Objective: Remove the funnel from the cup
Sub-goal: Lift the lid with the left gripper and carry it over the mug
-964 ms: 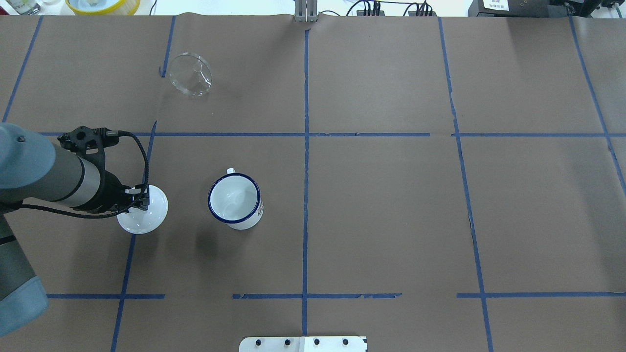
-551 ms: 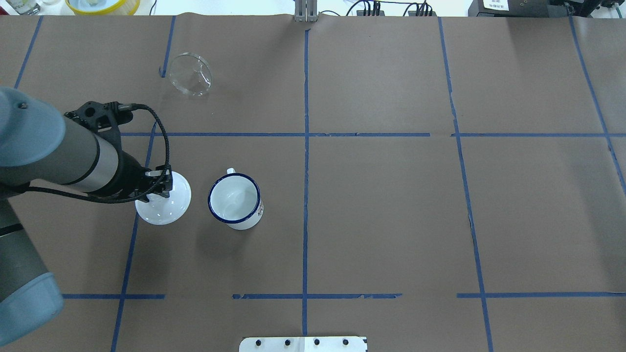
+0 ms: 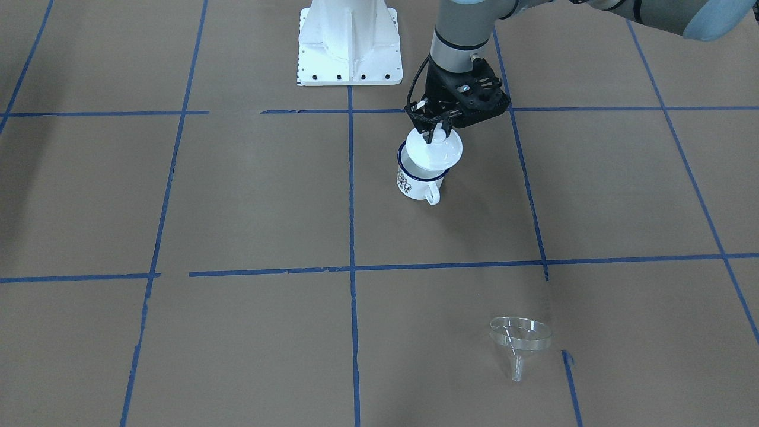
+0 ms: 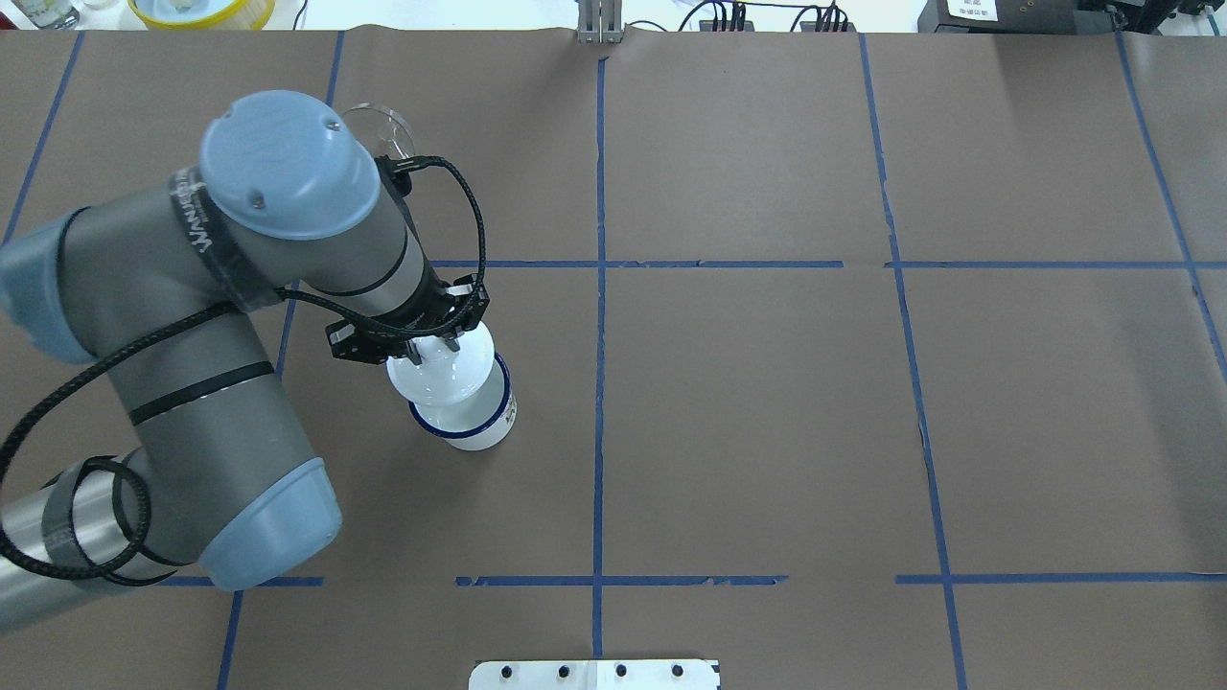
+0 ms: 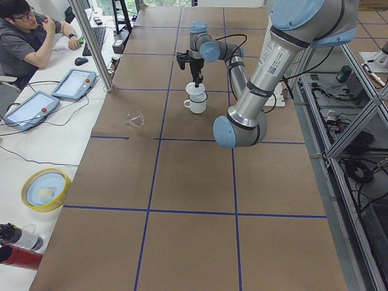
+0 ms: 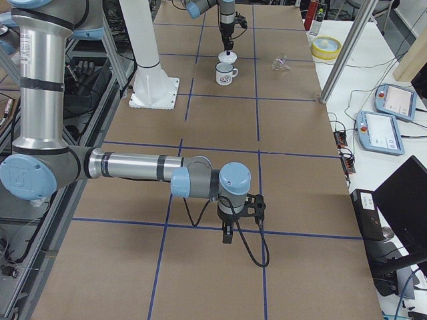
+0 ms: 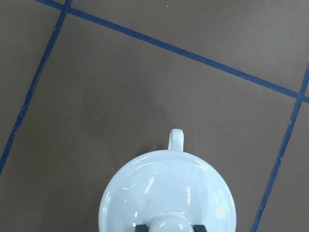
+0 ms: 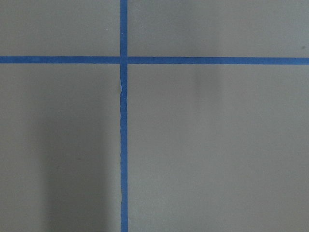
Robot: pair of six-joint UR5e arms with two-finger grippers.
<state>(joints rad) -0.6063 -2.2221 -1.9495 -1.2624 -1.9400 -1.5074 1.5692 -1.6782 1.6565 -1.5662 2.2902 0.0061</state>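
Observation:
The white enamel cup [image 3: 417, 182] with a dark blue rim stands left of the table's centre; it also shows in the overhead view [image 4: 479, 426]. My left gripper [image 3: 434, 129] is shut on the knob of a white domed lid [image 3: 437, 153] and holds it over the cup's mouth. In the left wrist view the lid [image 7: 166, 191] covers the cup, and only the handle [image 7: 176, 139] shows. I cannot tell whether the lid touches the rim. The clear funnel [image 3: 520, 335] lies on the table far from the cup, apart from both grippers. My right gripper [image 6: 227, 235] hangs over bare table; I cannot tell its state.
The robot's white base plate [image 3: 350, 47] is at the robot's side of the table. A yellow bowl [image 5: 43, 189], tablets and a seated operator [image 5: 27, 39] are beyond the table's far edge. Blue tape lines cross the brown table cover.
My left arm has swung right with the white lid, from the table left of the cup to over the cup's mouth. The funnel and cup have not moved.

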